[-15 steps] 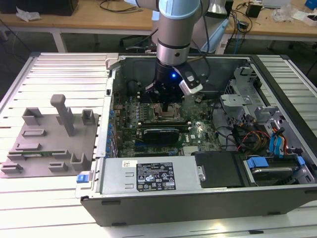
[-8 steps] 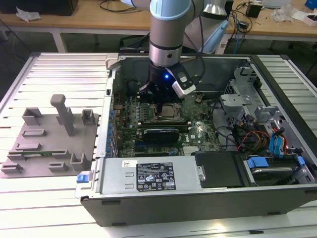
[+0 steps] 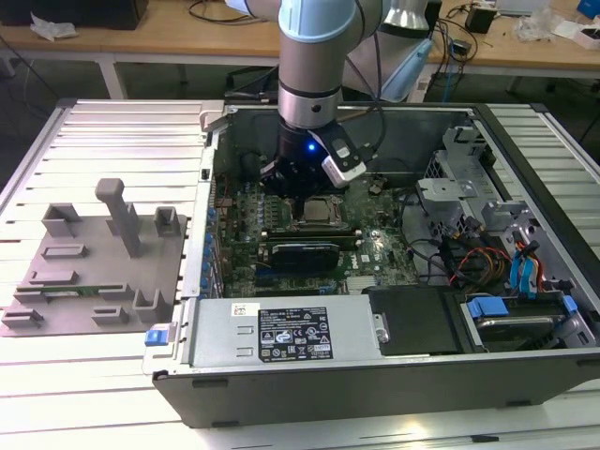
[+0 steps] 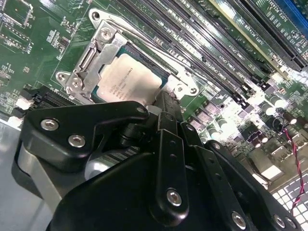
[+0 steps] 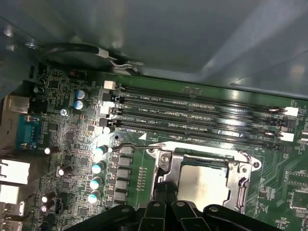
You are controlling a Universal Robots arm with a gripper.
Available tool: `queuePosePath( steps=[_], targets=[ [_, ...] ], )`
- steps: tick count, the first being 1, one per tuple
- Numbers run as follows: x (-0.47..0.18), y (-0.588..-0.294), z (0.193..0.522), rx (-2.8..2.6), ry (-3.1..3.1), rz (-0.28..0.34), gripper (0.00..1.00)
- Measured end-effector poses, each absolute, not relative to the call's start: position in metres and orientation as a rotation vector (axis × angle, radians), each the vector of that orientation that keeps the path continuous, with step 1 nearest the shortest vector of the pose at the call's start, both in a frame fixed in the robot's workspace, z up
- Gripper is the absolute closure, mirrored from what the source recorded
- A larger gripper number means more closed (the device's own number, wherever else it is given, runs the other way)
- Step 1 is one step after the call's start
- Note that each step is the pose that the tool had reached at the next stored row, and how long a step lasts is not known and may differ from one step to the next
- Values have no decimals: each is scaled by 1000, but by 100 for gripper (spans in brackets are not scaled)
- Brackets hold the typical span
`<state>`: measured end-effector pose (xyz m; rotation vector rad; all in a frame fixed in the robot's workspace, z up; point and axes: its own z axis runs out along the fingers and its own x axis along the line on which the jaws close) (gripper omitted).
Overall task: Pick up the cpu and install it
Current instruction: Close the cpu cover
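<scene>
The end effector (image 4: pixel 166 102), whose grip is clenched on nothing, is held low at the edge of the cpu (image 4: pixel 129 79), which is seen lying flat inside the metal-framed socket (image 4: pixel 90 61) on the motherboard (image 4: pixel 33 57), so placement is judged essentially done, its latching undetermined.
</scene>
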<state>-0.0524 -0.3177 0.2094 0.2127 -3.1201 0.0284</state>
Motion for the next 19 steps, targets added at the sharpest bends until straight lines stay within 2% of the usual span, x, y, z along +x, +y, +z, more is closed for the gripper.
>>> queuePosePath(
  steps=[13,19],
  targets=[
    [-52,-318,203,213,-3120,29,89],
    [-52,-318,225,213,-3120,28,89]
  ],
)
